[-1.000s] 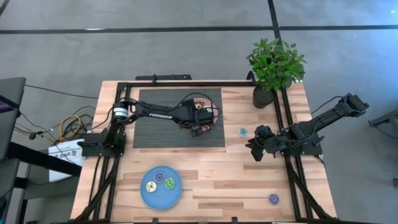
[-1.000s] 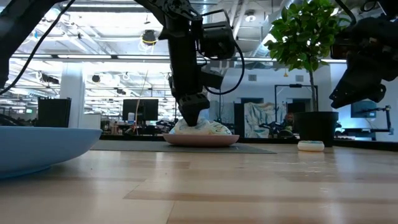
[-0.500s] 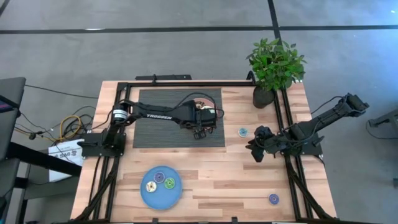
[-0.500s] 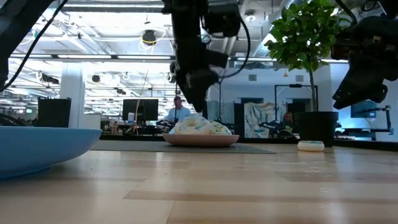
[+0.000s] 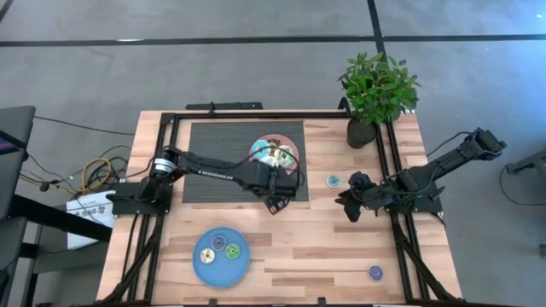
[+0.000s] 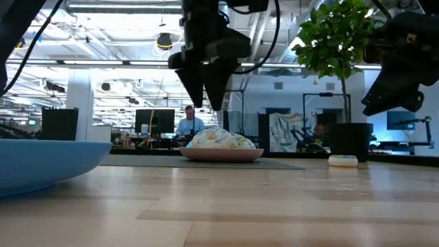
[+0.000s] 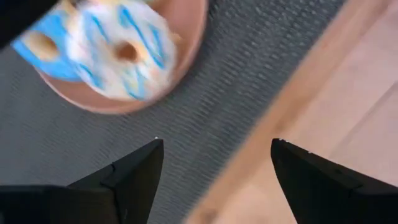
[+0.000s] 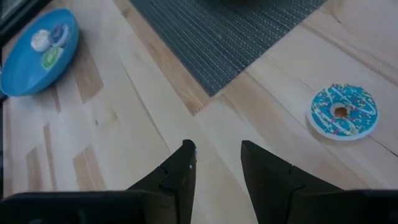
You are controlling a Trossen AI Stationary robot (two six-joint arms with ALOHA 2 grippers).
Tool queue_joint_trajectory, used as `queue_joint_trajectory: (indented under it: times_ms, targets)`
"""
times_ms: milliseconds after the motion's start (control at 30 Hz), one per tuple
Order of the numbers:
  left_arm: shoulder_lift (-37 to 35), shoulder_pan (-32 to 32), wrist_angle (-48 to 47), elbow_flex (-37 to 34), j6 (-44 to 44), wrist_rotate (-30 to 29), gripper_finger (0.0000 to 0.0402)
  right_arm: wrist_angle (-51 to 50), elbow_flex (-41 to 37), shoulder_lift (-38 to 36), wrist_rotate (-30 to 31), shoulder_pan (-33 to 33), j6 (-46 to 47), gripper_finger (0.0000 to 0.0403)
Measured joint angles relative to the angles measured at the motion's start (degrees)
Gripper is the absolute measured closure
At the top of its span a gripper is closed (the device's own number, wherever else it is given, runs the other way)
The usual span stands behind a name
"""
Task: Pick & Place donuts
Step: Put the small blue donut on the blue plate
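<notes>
The left gripper (image 5: 276,205) hangs with fingers spread and empty over the dark mat's (image 5: 213,149) near edge, just beside the pink plate (image 5: 274,154) piled with donuts (image 7: 115,46). The right gripper (image 5: 348,207), fingers parted with nothing between them, waits above bare wood near a teal donut (image 5: 333,181). A potted plant (image 5: 375,89) stands at the far corner; three donuts lie on the blue plate (image 5: 221,257), a purple donut (image 5: 375,272) alone near the front edge.
</notes>
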Motion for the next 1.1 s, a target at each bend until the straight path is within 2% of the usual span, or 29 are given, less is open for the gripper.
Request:
queue_joint_trajectory:
  times_ms: [133, 233, 433, 533, 567, 633, 767, 933, 1100]
  targets:
    - [0.1, -3.1, 1.7, -0.5, -7.4, -0.3, 0.0129, 1.5, 0.0, 0.0, 0.2, -1.0, 0.0, 0.0285]
    - [0.1, -6.2, 4.0, -0.3, -7.8, -0.6, 0.0167, 3.4, 0.0, 0.0, 0.1, -1.7, 0.3, 0.0285]
    - [0.1, -11.3, 6.5, -0.8, -6.1, 0.8, 0.0302, 6.0, 0.0, 0.0, -0.3, -3.2, -2.0, 0.0285]
    - [0.1, -13.7, 9.2, -0.8, -2.9, -2.6, 0.0377, 7.6, 0.2, 0.0, -0.4, -3.7, -4.2, 0.0285]
    - [0.1, -14.4, 9.9, -0.8, -1.9, -4.1, 0.0388, 7.5, 0.6, 0.0, -0.3, -3.7, -4.8, 0.0285]
    - [-0.3, -15.2, 10.1, -1.2, -0.7, -5.8, 0.0392, 7.0, 1.8, 0.2, -0.1, -3.6, -5.8, 0.0285]
    - [-2.7, -14.7, 15.8, -7.1, 1.2, -3.6, 0.0400, 3.8, 5.2, 2.7, 0.9, -3.7, -6.0, 0.0289]
    - [-11.1, -15.1, 30.1, -21.2, 0.9, -2.0, 0.0401, -3.7, 11.0, 9.6, 1.3, -3.9, -4.9, 0.0307]
    - [-24.5, -16.1, 42.8, -37.7, 0.3, -1.6, 0.0401, -13.3, 17.2, 18.0, -0.6, -7.1, 0.7, 0.0314]
